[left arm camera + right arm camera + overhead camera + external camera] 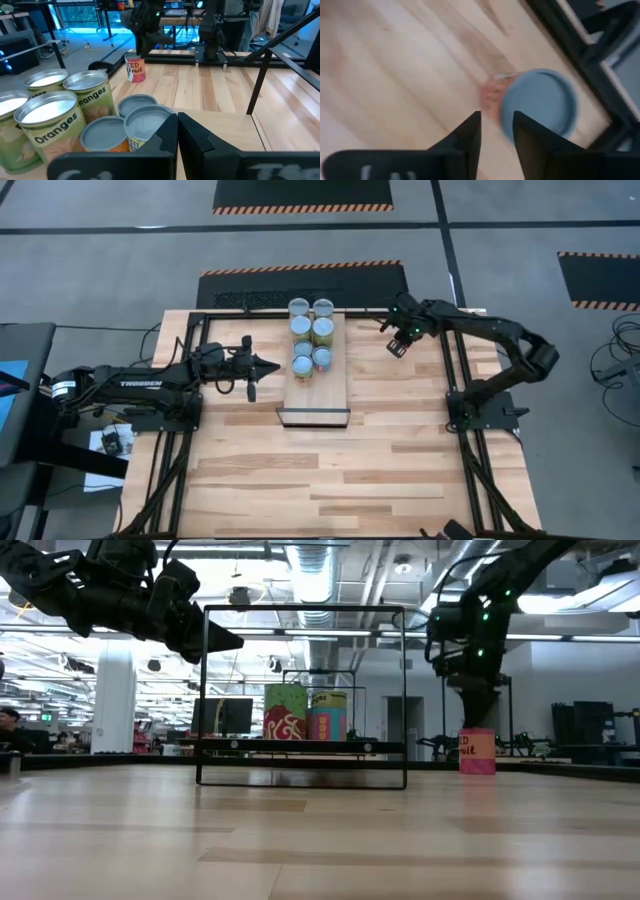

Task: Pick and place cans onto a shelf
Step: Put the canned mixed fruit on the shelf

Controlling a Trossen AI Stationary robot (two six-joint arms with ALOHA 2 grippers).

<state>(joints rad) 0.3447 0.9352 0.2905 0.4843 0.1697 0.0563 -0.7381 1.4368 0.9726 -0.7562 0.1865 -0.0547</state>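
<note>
Several cans point(311, 335) with silver-grey tops stand upright in two rows on the far part of the light-wood shelf point(318, 395). They also show in the left wrist view point(65, 117) and the low view point(305, 712). One pink-labelled can point(398, 348) stands alone on the tabletop right of the shelf; it also shows in the low view point(477, 751) and the left wrist view point(135, 68). My right gripper point(496, 131) is open, pointing down just above this can's grey top point(538, 102). My left gripper point(272, 365) is shut and held level, high above the table left of the shelf's cans.
Black frame rails run along the table's left point(188, 385) and right point(452, 375) sides and its far edge. A black upright frame point(305, 780) stands at the shelf's near end. The near half of the tabletop point(330, 480) is bare wood.
</note>
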